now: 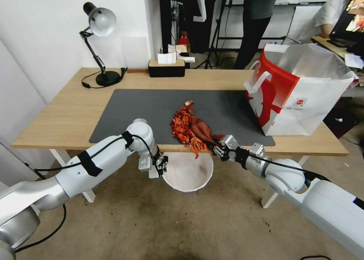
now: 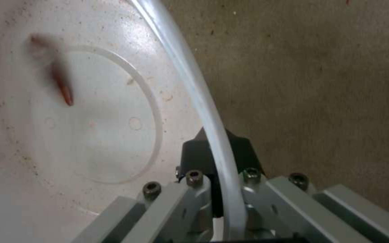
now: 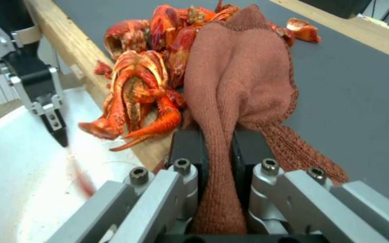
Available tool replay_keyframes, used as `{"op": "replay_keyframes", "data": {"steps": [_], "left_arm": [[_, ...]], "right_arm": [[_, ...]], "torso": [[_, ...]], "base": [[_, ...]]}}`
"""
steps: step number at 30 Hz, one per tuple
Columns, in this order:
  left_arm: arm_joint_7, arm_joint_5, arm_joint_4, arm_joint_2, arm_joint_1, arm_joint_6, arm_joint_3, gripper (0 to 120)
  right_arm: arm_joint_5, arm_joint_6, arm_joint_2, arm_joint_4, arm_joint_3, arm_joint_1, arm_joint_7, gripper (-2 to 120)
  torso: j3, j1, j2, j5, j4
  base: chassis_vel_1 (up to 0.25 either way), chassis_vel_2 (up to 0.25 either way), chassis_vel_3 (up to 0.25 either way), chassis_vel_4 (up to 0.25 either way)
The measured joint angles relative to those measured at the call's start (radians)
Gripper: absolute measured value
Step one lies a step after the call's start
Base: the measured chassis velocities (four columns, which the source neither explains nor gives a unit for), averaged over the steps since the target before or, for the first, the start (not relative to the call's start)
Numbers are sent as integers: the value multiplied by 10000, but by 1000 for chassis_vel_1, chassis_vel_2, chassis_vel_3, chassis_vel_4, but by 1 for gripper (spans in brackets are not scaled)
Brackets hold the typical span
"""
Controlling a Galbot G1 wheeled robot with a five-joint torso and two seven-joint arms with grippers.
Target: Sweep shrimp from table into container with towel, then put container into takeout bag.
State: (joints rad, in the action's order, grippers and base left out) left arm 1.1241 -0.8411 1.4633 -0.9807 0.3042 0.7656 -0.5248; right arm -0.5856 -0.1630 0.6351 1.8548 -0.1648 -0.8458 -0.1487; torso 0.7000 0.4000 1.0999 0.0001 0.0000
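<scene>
Glossy shrimp (image 3: 136, 87) shells; matt terry towel (image 3: 239, 84); smooth white plastic container (image 1: 187, 172); light-wood table (image 1: 68, 112).

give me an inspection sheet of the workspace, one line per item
Surface: table bearing a dark grey mat.
Job's things: shrimp piled at the near table edge; container held below that edge; takeout bag upright on the table.
Clutter: desk lamp, tissue box.
End effectors: left end effector shut on the container rim; right end effector shut on the towel.
Cables: lamp cord.
Surroundings: stained floor.
</scene>
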Motion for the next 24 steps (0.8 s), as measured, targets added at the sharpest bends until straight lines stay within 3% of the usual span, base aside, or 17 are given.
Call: {"op": "replay_keyframes", "data": {"steps": [24], "left_arm": [[13,85,5,95,-39,-29,-6,0]], "right_arm": [[14,-73,-306,1245,701,-1248,177,8]], "torso": [[0,0,-1,-1,-1]], "base": [[0,0,0,0]]}}
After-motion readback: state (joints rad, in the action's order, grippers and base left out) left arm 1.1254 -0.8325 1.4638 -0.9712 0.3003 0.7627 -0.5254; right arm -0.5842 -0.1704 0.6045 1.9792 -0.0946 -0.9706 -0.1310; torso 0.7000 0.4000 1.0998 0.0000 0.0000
